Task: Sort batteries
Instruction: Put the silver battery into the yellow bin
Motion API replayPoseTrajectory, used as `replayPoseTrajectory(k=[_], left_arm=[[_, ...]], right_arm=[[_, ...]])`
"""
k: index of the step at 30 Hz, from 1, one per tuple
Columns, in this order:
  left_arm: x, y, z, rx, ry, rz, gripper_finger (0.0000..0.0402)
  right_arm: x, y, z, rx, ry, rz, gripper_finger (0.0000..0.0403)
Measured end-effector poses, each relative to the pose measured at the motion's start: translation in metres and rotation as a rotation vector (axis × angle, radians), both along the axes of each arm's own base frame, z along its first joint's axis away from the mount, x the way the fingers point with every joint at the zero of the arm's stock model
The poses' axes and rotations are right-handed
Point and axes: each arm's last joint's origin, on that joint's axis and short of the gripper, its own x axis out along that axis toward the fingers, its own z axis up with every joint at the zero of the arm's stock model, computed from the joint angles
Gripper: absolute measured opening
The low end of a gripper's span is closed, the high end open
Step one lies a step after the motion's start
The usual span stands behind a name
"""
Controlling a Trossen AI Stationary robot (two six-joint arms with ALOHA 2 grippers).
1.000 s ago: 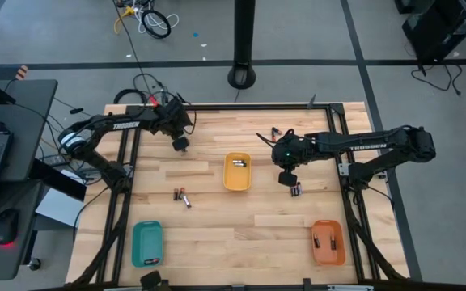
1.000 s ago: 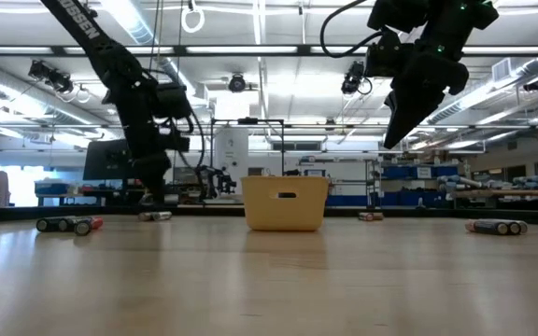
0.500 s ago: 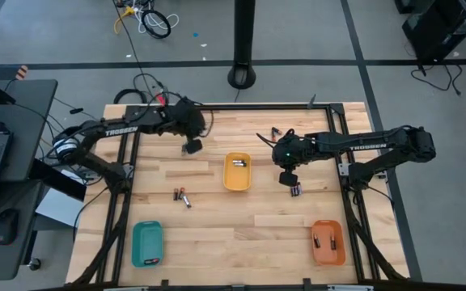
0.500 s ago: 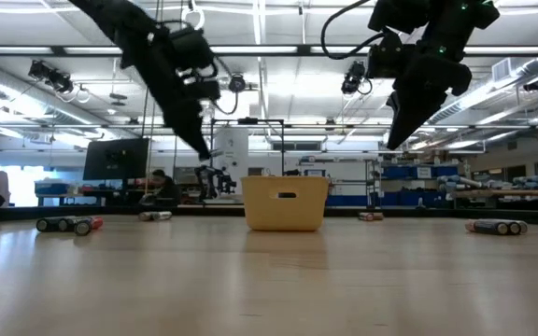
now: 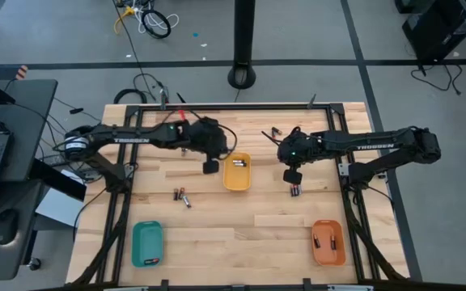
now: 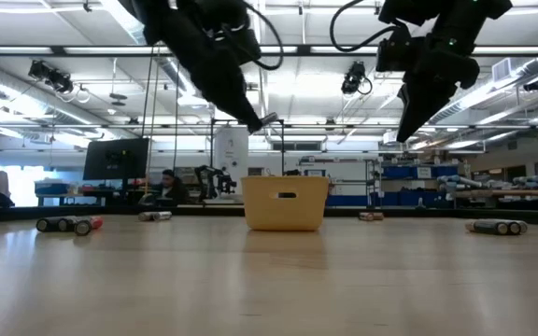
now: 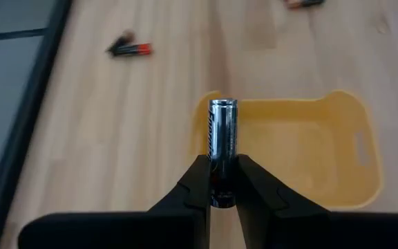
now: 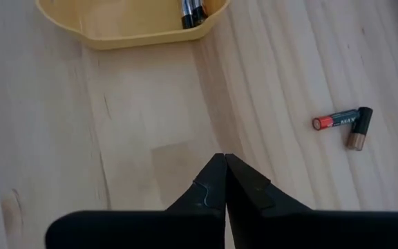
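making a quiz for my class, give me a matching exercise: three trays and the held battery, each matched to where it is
Things:
1. yellow plastic tray
2. teal plastic tray
3. orange plastic tray
4. silvery cylindrical battery

Places:
A. near table corner on the right arm's side
B. between the left gripper's fingers
C. middle of the wooden table
D. near table corner on the left arm's side

Pairs: 1-C, 2-D, 3-A, 4-B

Table [image 5: 217, 230], high view. Centre: tray [image 5: 237, 172] holding batteries [image 5: 238, 162]. Just left of it: left claw [image 5: 210, 166], above the table, gripping a battery [image 7: 222, 138]. Right of tray: right claw [image 5: 292, 175], batteries [image 5: 295, 191] beneath. Left of centre: loose batteries [image 5: 183, 196]. Lower left: tray [image 5: 147, 243]. Lower right: tray [image 5: 328, 242] with batteries [image 5: 323, 241].
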Motion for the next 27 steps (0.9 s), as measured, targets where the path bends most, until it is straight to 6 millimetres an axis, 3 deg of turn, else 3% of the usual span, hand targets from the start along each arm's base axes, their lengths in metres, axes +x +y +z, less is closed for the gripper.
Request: replayPoseTrajectory(k=[7, 14, 20, 27], left_arm=[[0.035, -0.013, -0.019, -0.025, 0.085, -0.070, 0.0047], [0.055, -0.013, -0.051, -0.053, 0.252, -0.074, 0.0047], [0.062, -0.012, -0.068, -0.058, 0.306, -0.075, 0.0047], [0.062, -0.011, -0.070, -0.059, 0.314, -0.074, 0.0047]], right_arm=[[-0.001, 0.000, -0.001, 0.001, 0.010, -0.001, 0.0022], [-0.002, 0.000, -0.001, 0.003, 0.020, -0.001, 0.0008], [-0.001, 0.000, -0.001, 0.006, 0.020, -0.003, 0.0021], [-0.001, 0.000, -0.001, 0.007, 0.019, -0.003, 0.0007]])
